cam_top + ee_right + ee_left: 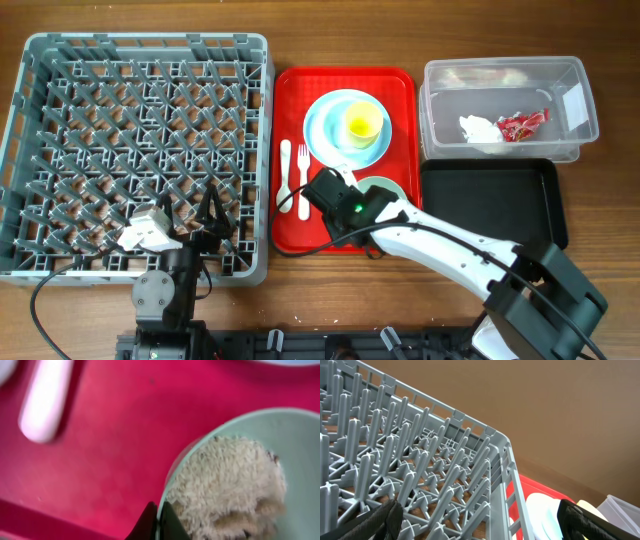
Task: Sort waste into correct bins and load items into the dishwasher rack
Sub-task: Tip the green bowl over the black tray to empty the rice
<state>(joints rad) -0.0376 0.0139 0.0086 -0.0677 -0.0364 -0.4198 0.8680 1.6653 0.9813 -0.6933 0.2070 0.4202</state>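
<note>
The pale blue-green bowl (260,460) holds white rice with brownish scraps (225,485) on the red tray. My right gripper (159,520) is shut on the bowl's rim, one finger inside and one outside; overhead it sits at the bowl's left edge (345,200). The bowl (392,186) is mostly hidden by the arm. The pale blue plate (335,135) carries the yellow cup (362,124). The white fork (286,172) and spoon (301,180) lie left of it. The napkin (478,128) and red wrapper (522,124) lie in the clear tub (575,100). My left gripper (190,222) is open over the grey rack (140,150).
The black tray (490,200) lies right of the red tray (290,230), under the clear tub. The rack's corner wall (505,475) stands close in the left wrist view, with the plate (545,517) beyond it. A fork handle (42,405) shows in the right wrist view.
</note>
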